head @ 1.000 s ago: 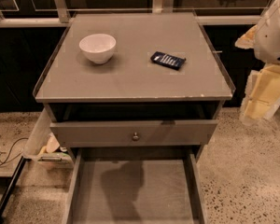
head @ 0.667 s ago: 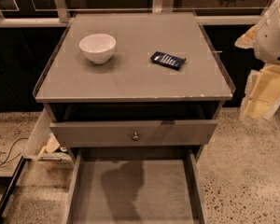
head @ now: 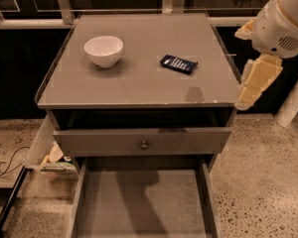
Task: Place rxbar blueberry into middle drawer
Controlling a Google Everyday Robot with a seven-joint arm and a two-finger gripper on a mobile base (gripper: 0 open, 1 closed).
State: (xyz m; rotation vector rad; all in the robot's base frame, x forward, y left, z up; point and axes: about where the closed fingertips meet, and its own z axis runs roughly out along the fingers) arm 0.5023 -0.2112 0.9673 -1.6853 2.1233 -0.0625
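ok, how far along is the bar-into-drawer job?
Done: the drawer is pulled out, its floor bare. In hand: the approach at most; the gripper hangs off the cabinet's right edge, apart from the bar. Left: lift the bar off the cabinet top, where it lies right of the bowl, and set it in the drawer.

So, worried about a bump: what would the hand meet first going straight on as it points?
The hand hangs right of the cabinet, pointing down and slightly left. Probably the cabinet's right side near its front corner; depth is unclear, so it might pass to the floor.
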